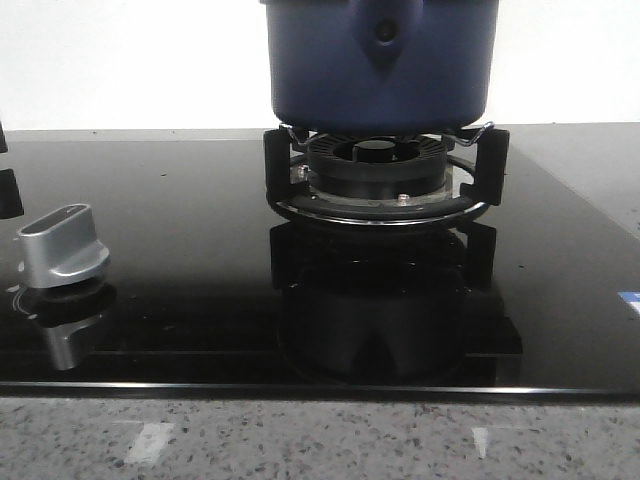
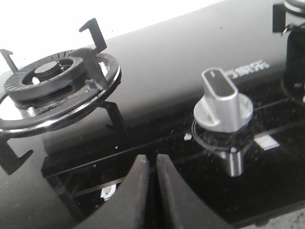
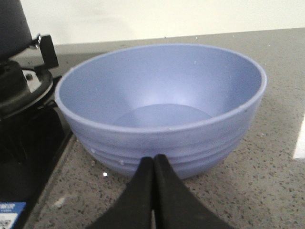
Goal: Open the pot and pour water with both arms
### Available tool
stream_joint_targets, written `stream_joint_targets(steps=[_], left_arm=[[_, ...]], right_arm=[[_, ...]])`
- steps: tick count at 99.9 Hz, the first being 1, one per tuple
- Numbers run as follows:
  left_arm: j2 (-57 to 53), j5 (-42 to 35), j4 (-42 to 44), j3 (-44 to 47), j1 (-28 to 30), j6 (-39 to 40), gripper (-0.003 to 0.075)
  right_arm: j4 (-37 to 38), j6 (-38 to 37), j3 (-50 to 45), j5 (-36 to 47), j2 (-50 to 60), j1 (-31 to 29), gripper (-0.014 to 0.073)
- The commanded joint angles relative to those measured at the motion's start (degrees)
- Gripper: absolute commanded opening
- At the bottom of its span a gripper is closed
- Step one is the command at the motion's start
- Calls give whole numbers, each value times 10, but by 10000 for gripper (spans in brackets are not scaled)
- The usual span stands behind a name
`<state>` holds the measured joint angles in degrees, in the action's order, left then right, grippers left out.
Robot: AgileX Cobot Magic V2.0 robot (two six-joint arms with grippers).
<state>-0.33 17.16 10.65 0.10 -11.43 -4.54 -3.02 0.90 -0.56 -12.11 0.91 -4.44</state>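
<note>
- Left hand [image 2: 151, 191] pressed together, empty, near knob [image 2: 221, 102].
- Right hand [image 3: 153, 191] pressed together, empty, just before bowl [image 3: 162, 109] on bench [image 3: 267, 191].
- Pot [image 1: 380, 65] sits on burner [image 1: 380, 165].

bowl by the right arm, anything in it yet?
Empty. The right wrist view looks into the bowl: bare, dry-looking floor and walls, no waterline. It sits upright on the counter beside the stove.
</note>
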Motion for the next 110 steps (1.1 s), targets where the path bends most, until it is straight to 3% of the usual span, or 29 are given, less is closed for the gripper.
stream_joint_targets(steps=[1, 38, 42, 50, 59, 60, 61, 64, 76, 93, 110], left_arm=[[-15, -54, -10, 18, -5, 4, -20], [-15, -83, -32, 18, -5, 4, -20], [-15, -96, -73, 18, -5, 4, -20], [-15, -132, -195, 18, -5, 4, -20], [-15, -176, -252, 18, -5, 4, -20], [-15, -248, -401, 18, -5, 4, -20], [-15, -244, -480, 10, -5, 4, -20], [-15, -237, -484, 6, -5, 4, -20], [-6, -183, -478, -23, -5, 3, -20], [41, -103, -421, -104, -5, -6, -20], [114, -28, -404, -202, -5, -127, -20]], right_arm=[[-17, 4, -15, 59, 8, 1, -74], [-23, 4, -15, 121, 8, 1, -74], [-40, 2, -15, 143, 8, 1, -74], [-146, -12, -15, 179, 8, 1, -74], [-231, -12, -15, 193, 8, 1, -74], [-280, -12, -14, 240, 8, 1, -74], [-314, -12, -7, 244, 8, 1, -74], [-326, -12, -3, 243, 8, 1, -74], [-333, -12, 38, 193, 8, 1, -74], [-295, -6, 127, 40, -13, 1, -74], [-247, 33, 213, -65, -56, 1, -74]])
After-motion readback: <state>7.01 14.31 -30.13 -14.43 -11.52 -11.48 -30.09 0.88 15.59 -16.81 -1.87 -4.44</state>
